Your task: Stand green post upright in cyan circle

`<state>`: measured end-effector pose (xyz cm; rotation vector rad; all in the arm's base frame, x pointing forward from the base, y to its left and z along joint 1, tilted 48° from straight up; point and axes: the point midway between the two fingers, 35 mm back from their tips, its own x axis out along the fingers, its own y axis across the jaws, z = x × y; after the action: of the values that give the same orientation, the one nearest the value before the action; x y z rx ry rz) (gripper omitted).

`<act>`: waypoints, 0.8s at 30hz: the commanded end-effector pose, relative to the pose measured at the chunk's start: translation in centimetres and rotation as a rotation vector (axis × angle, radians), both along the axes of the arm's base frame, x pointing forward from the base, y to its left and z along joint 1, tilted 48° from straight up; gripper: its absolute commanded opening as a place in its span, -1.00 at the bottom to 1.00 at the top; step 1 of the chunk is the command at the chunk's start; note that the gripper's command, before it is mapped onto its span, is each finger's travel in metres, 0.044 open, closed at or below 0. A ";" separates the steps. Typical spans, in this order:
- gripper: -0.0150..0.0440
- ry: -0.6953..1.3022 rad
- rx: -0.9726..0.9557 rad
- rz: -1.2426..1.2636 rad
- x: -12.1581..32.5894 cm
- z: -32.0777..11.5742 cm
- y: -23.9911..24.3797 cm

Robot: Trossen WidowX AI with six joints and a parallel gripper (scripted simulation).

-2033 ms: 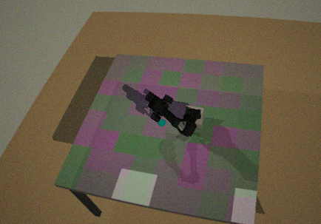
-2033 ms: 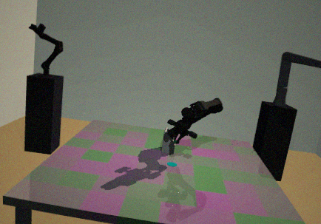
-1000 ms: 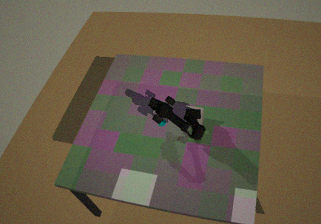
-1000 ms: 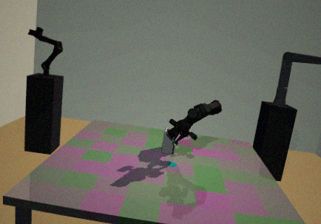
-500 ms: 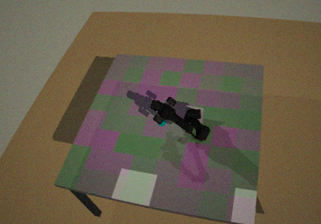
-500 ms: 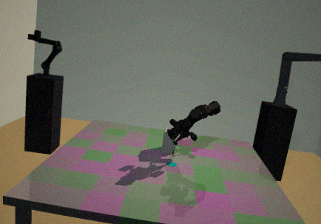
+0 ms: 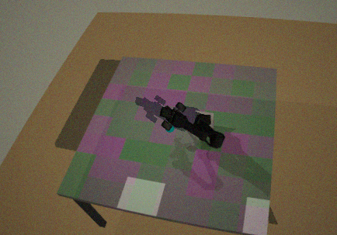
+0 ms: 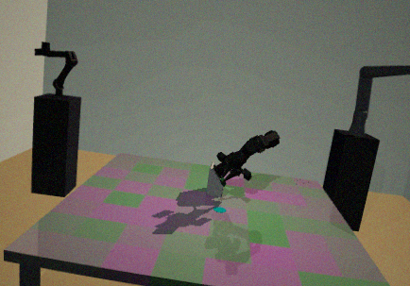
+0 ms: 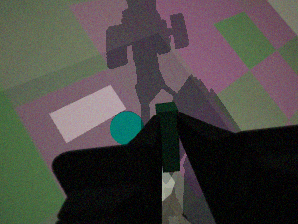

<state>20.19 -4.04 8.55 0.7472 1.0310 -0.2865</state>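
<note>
The dark green post (image 9: 170, 140) is between the fingertips of my gripper (image 9: 167, 118) (image 8: 222, 180), which is shut on it. In the wrist view its long side runs down the frame; its exact tilt and its height over the table are not clear. The cyan circle (image 7: 170, 129) (image 8: 220, 210) (image 9: 126, 128) is flat on the table. In the wrist view it is just left of the fingertips and the post, beside one finger. In the top view the arm hides the post and the fingertips.
A pale upright panel (image 8: 214, 182) (image 7: 212, 118) stands close to the gripper, behind the circle in the exterior view. A pale rectangle (image 9: 87, 113) shows left of the circle in the wrist view. Two other arms stand on black pedestals (image 8: 56, 143) (image 8: 350, 178) beyond the table.
</note>
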 end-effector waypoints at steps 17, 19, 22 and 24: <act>-0.42 -0.099 -0.046 -0.084 -0.2 -0.1 0.0; -0.42 -0.110 -0.050 -0.092 -0.2 -0.1 0.0; -0.42 -0.127 -0.054 -0.105 -0.2 -0.1 -0.1; -0.42 -0.138 -0.057 -0.113 -0.2 -0.1 -0.1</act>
<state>20.13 -4.14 8.58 0.7618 0.8706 -0.3472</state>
